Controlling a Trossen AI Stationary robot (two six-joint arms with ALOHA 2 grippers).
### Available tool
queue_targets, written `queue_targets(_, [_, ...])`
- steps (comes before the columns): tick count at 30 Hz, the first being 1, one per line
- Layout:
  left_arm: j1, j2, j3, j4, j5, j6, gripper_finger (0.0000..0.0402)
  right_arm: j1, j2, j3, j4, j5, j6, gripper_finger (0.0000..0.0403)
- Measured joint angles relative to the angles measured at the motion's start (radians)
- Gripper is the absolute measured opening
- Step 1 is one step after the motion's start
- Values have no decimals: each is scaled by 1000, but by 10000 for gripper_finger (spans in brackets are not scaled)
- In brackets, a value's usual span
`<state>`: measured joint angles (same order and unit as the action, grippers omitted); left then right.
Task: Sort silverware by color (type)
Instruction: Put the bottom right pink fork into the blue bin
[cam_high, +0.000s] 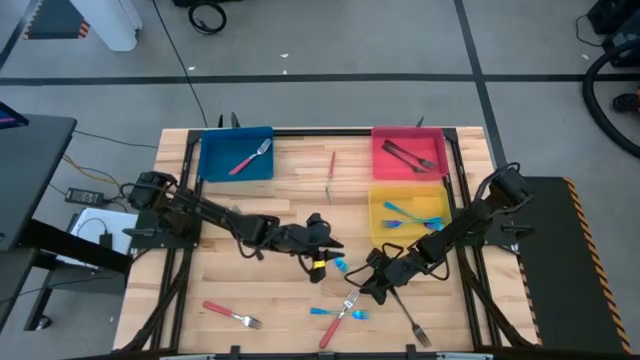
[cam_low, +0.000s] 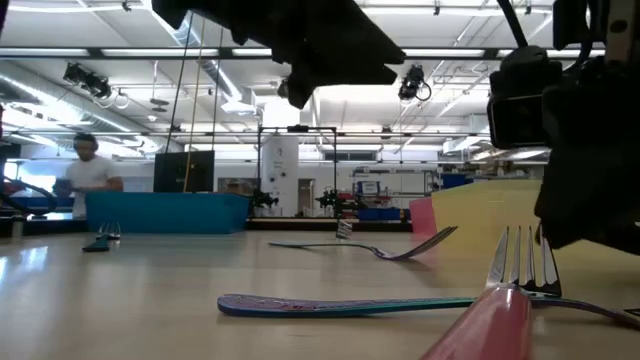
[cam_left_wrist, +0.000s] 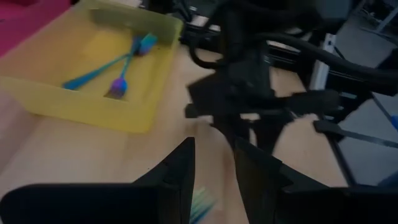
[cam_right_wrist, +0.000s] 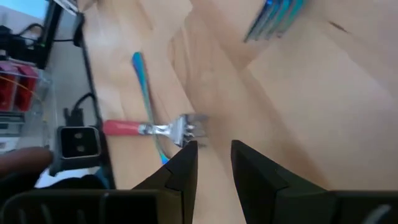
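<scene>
On the wooden table (cam_high: 290, 200), the right gripper (cam_right_wrist: 213, 155) hovered empty, fingers slightly parted. Just ahead lay a red-handled fork (cam_right_wrist: 152, 128), its long axis crosswise to the fingers, over a blue fork (cam_right_wrist: 144, 87). The left gripper (cam_high: 322, 250), likewise slightly parted, hung farther off.

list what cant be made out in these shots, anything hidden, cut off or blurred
- High view: the left gripper and right gripper are dark clumps; nothing visibly held.
- Low view: the red-handled fork is cut off by the bottom edge; the blue tray hides its contents behind its wall.
- Left wrist view: the blue fork tines are blurred and partly behind the gripper.
- Right wrist view: a blue fork is cut off at the top edge.
</scene>
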<state>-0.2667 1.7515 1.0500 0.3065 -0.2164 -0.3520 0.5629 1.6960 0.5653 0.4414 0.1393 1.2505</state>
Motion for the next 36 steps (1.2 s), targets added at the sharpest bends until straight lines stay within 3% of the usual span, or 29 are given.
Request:
queue_targets(13, [87,0,0,-29,0,70,110,-28,16,0,36,-4,-4,105])
queue_targets(36, [114,0,0,-31,1,111,110,-34,96,59,76,-35,-10,105])
